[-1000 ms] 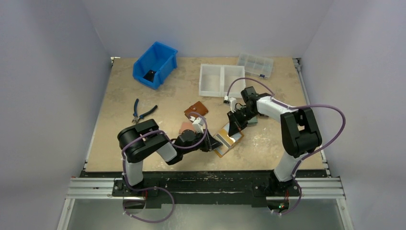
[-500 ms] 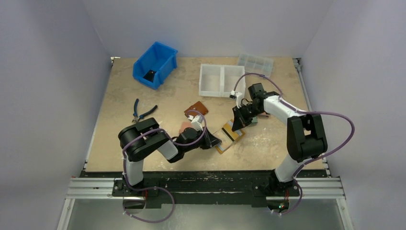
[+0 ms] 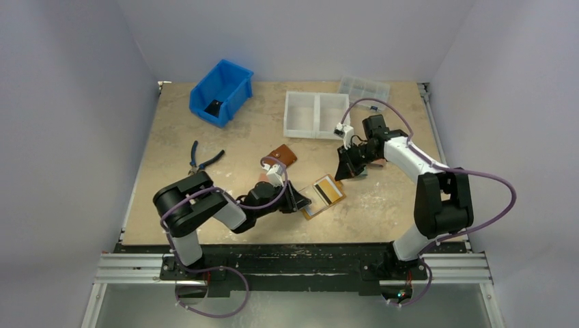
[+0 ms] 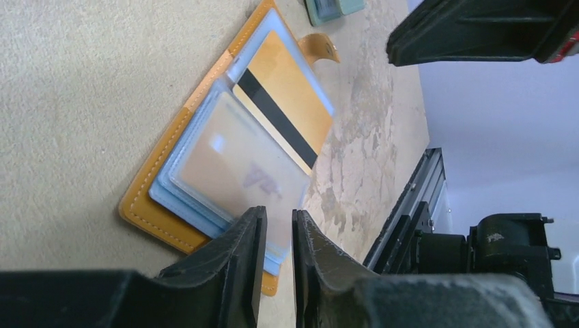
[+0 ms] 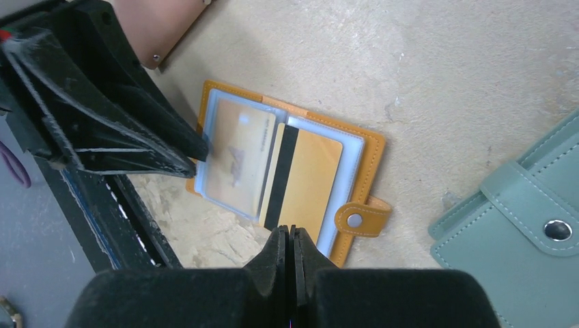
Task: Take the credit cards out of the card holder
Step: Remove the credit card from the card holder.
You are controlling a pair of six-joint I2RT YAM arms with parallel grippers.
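Now: card holder lies open, cards inside

The big tan desk (image 3: 205, 137) holds everything. Near its front middle lies the card holder (image 3: 323, 195), flat and open, with its orange cover down and its clear sleeves up. A green wallet (image 5: 519, 219) lies just beside it.

The left pincer (image 4: 276, 229) is low at the near edge of the sleeves. Its jaws are only a crack apart, and I see nothing pinched between them. The right pincer (image 5: 288, 238) hangs above the holder with its jaws pressed tight together, holding nothing.

The credit cards (image 5: 307, 174) sit in the sleeves. One is orange with a black stripe. A pale one (image 4: 232, 157) shows through the cloudy plastic beside it.

I think the cards are light, thin, stiff and smooth. The sleeves look soft and slippery, so a card should slide out if pulled straight along its pocket. The holder looks light too, so it may slide or lift with the card. One pincer should press the cover down. The other should pinch a card by its short edge at the open end of the pocket.
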